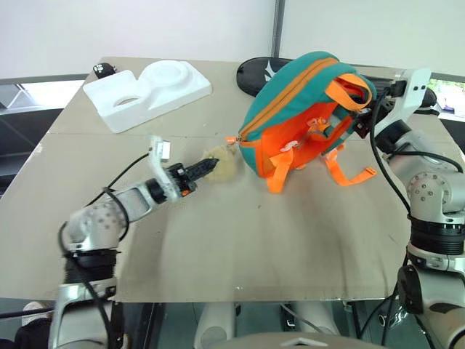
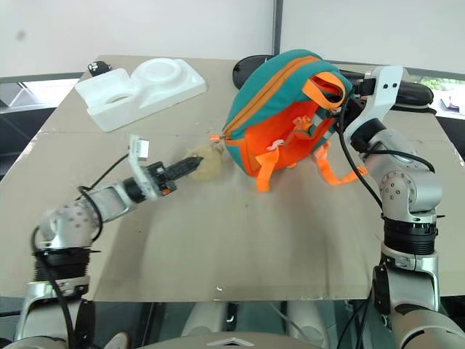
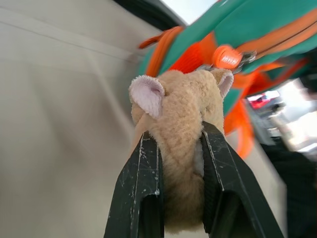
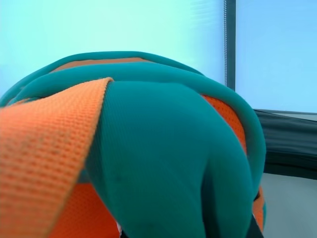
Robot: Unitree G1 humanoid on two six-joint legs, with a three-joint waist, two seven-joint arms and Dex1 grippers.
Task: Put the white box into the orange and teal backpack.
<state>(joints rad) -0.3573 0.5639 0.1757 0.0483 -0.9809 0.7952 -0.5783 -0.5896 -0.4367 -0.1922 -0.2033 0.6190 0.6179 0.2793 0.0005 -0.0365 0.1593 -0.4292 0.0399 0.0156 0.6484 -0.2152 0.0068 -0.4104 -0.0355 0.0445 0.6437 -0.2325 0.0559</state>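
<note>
Nearest of all is the left gripper (image 1: 211, 166), low over the brown table (image 1: 240, 247). Its two black fingers (image 3: 138, 188) are squeezed on the tan plush bear (image 3: 178, 148), one finger on each side of its soft body. Just past the bear is the orange and teal backpack (image 1: 305, 109), and the bear is right beside the zipper end of it. That bag is tipped up on the table, with its teal side on top and its orange straps hanging down. Over on the other side, the right gripper (image 1: 363, 102) is at the top of the bag, right by the orange handle, and its jaws are closed on the bag's top. At the back of the table sit a white foam block (image 1: 149, 91) with round holes and a black bag (image 1: 258, 73). That foam block is the white box.
</note>
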